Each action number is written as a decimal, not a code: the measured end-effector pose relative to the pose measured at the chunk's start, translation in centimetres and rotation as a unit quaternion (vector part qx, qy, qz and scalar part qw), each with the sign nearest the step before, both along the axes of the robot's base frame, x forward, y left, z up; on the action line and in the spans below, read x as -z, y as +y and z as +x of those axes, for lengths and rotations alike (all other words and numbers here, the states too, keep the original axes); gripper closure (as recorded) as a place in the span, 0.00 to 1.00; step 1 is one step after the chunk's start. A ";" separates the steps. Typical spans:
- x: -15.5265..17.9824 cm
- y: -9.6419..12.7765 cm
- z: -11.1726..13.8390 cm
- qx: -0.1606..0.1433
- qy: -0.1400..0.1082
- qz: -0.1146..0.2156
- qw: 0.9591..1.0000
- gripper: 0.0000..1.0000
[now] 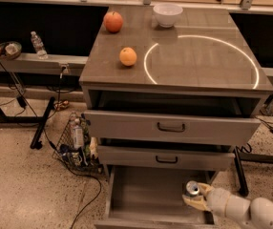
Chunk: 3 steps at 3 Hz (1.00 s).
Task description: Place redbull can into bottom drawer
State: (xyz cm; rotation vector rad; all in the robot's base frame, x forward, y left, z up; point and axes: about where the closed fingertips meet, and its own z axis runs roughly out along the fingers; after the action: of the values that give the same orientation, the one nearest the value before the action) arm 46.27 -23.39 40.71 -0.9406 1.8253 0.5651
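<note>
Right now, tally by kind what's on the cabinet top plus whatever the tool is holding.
Fruit: 2, an apple and an orange
Bowl: 1, the white bowl
Can: 1, the redbull can, gripped by the tool at the right side of the open bottom drawer
Total: 4

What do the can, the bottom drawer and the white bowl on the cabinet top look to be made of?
The can, gripped by the gripper at the drawer's right side: thin metal, shiny silver top. The bottom drawer: likely painted sheet metal, flat matte grey inside. The bowl: glazed ceramic or plastic, plain white, slight sheen; cannot tell which.
</note>
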 end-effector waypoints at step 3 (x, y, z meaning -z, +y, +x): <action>15.9 1.6 5.6 0.001 -0.058 0.000 0.998 1.00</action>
State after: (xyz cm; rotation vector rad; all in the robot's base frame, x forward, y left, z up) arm 51.87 -21.83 24.83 -0.9519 1.7224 0.5001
